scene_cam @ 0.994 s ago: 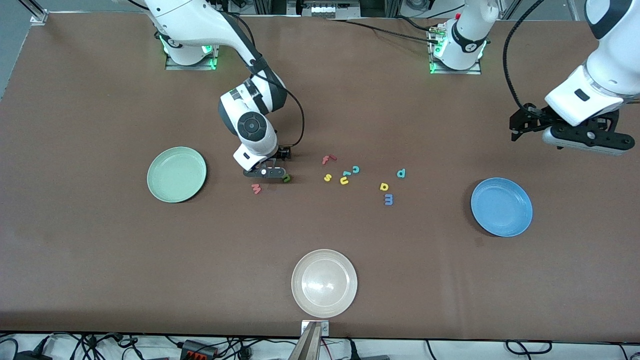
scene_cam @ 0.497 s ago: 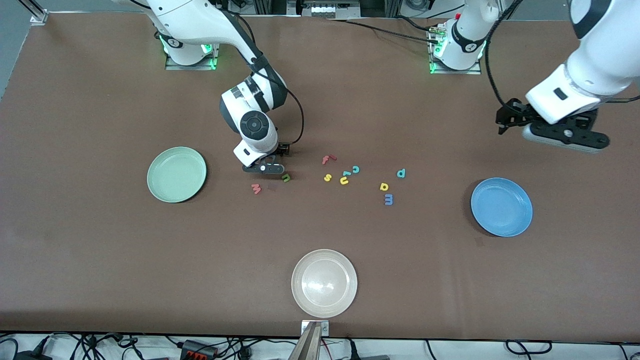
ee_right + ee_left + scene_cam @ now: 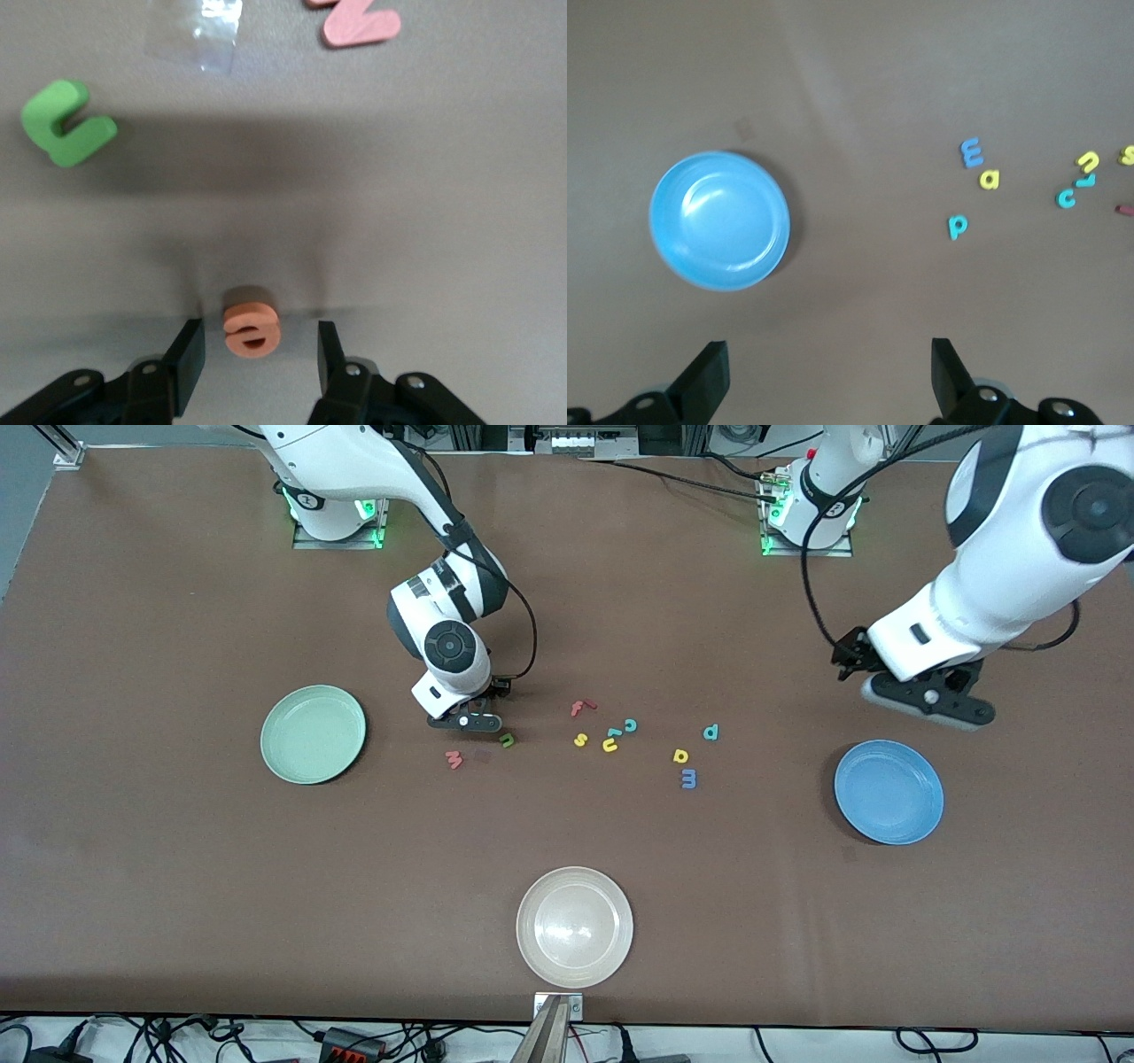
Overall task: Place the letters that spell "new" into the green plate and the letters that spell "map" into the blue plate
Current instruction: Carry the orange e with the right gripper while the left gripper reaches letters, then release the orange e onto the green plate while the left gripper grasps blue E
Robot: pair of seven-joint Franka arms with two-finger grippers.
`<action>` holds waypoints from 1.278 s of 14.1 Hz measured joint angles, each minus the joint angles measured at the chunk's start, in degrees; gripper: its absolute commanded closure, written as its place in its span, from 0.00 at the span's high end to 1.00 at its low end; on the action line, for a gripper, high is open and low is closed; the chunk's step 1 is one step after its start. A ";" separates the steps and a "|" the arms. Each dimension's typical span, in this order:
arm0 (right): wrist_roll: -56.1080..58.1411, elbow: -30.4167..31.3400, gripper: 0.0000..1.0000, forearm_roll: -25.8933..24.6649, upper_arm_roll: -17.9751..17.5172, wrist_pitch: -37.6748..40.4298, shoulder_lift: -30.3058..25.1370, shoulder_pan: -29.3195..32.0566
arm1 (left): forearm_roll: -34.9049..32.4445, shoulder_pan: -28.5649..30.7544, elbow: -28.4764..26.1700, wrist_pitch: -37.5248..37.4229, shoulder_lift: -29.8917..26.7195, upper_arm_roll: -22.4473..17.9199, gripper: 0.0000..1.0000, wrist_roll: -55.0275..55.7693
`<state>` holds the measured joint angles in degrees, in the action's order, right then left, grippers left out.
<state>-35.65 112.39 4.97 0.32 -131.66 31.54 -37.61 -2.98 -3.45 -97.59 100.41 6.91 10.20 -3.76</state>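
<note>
Straddling the orange "e" point(image 3: 252, 329) on the table, the right gripper point(image 3: 257, 354) stands part-open, fingers either side, not visibly touching it. Green "n" point(image 3: 507, 740) and pinkish "w" point(image 3: 454, 759) lie nearby. Left gripper point(image 3: 828, 376), fully spread and empty, hovers beside the blue plate point(image 3: 889, 791).

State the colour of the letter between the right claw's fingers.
Orange: the "e" sits between the right claw fingers, clearest in the right wrist view.

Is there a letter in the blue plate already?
No, the blue plate is bare in the left wrist view, and the blue "m", yellow "a" and teal "p" lie on the table.
</note>
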 measured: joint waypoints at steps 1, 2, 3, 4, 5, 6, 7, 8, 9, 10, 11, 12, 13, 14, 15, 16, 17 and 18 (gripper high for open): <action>0.00 0.04 0.60 0.00 0.00 -0.52 0.14 -0.01 | 0.00 -0.08 0.01 1.84 1.57 0.76 1.00 1.92; 0.00 0.08 0.60 0.00 0.00 -1.07 0.38 -0.01 | 0.01 -0.35 0.02 3.80 3.29 1.51 1.00 4.23; 0.00 0.10 0.60 0.00 -0.01 -1.44 0.52 -0.02 | 0.01 -0.87 0.01 5.85 4.99 2.10 1.00 6.70; 0.00 0.12 0.56 0.00 -0.01 -1.52 0.52 -0.04 | 0.01 -1.61 0.01 7.94 6.65 2.34 1.00 9.11; 0.00 0.14 0.43 0.00 -0.01 -1.57 0.52 -0.05 | 0.01 -2.26 -0.01 10.06 8.37 2.52 1.00 11.08; -0.01 0.14 0.29 0.01 -0.03 -1.67 0.51 -0.07 | 0.01 -2.80 -0.04 12.59 10.24 2.59 1.00 12.85; -0.01 0.14 0.12 0.01 -0.03 -1.67 0.51 -0.09 | 0.01 -3.34 -0.07 15.39 12.19 2.62 1.00 14.93; -0.01 0.13 0.01 0.01 -0.04 -1.60 0.45 -0.12 | 0.01 -4.06 -0.09 18.11 14.12 2.68 1.00 17.42; -0.02 0.13 0.00 0.01 -0.05 -1.32 0.34 -0.16 | 0.01 -5.05 -0.11 20.44 15.93 2.71 1.00 19.86; -0.08 0.04 0.00 0.00 0.05 -0.56 -0.10 -0.15 | 0.01 -6.31 -0.12 22.50 17.74 2.72 1.00 21.98; -0.13 0.06 0.00 0.00 0.22 -0.21 -0.66 -0.11 | 0.01 -7.38 -0.15 24.32 19.34 2.73 1.00 23.35; -0.19 0.02 0.00 0.00 0.53 -0.23 -1.24 -0.05 | 0.01 -8.09 -0.18 26.01 20.84 2.73 1.00 24.00; -0.25 -0.14 0.00 0.00 1.06 -0.20 -1.97 0.09 | 0.01 -8.42 -0.19 27.02 22.17 2.73 1.00 24.31; -0.28 -0.33 0.00 0.00 2.01 0.24 -3.00 0.49 | -0.06 -8.47 -0.19 27.73 23.47 2.71 1.00 24.46; -0.27 -0.55 0.00 -0.04 3.31 1.14 -4.19 1.27 | -0.14 -8.46 -0.20 28.31 24.63 2.63 1.00 24.46; 0.14 -0.77 0.00 -0.26 5.17 2.19 -5.26 2.29 | -0.30 -8.46 -0.22 28.85 25.86 2.61 1.00 24.46; 1.89 -0.80 0.00 -0.59 7.56 3.11 -6.12 3.42 | -0.35 -8.59 -0.22 29.86 27.17 2.62 1.00 24.45; 5.61 -0.80 0.00 -0.73 10.54 4.01 -6.66 4.49 | -0.35 -8.88 -0.22 31.06 28.39 2.63 1.00 24.48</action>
<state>-30.04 111.59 4.24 10.86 -127.65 24.88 -33.12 -3.33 -12.33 -97.81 131.47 35.30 12.83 20.72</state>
